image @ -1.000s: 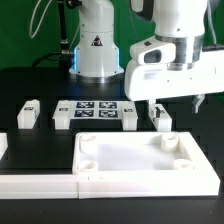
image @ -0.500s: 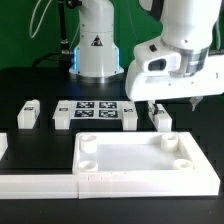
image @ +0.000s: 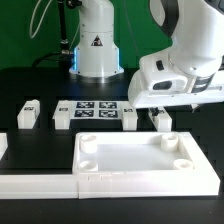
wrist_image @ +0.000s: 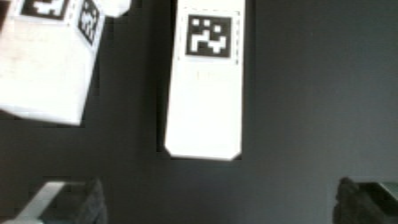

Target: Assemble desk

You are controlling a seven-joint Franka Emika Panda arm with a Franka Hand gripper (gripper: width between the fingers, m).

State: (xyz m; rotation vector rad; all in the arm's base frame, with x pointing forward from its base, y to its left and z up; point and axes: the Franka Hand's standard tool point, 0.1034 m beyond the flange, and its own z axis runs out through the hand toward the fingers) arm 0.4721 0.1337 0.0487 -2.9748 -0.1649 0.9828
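Reading from the exterior view's left, a low white border strip (image: 35,182) lay along the front of the black desk (image: 30,88). Behind it the far-left leg (image: 27,113) lay on its own, well apart from the rest. Next came the second leg (image: 62,118), just beside the marker board (image: 95,111), and the third leg (image: 130,117) lay just beside the board's other end. The fourth leg (image: 160,121) lay near the third, just behind the far rim of the tray-like top (image: 140,182). The top rested rim-up at the front of the desk, towards the exterior view's right, just beside the end of the border strip. The arm's white hand (image: 178,80) hung over the third and fourth legs, and the tips showed below its body from this side.

The wrist view showed the fingers (wrist_image: 68,203) spread wide open, the two dark tips well apart, with nothing held. The centred leg (wrist_image: 205,95), probably the fourth one, lay flat on the desk beneath the hand. It ran lengthwise in line with the gap, its near end stopping short of the tips, and it touched neither finger. The tilted leg (wrist_image: 54,62) lay beside it, askew and apart from it, clear of the nearer finger.
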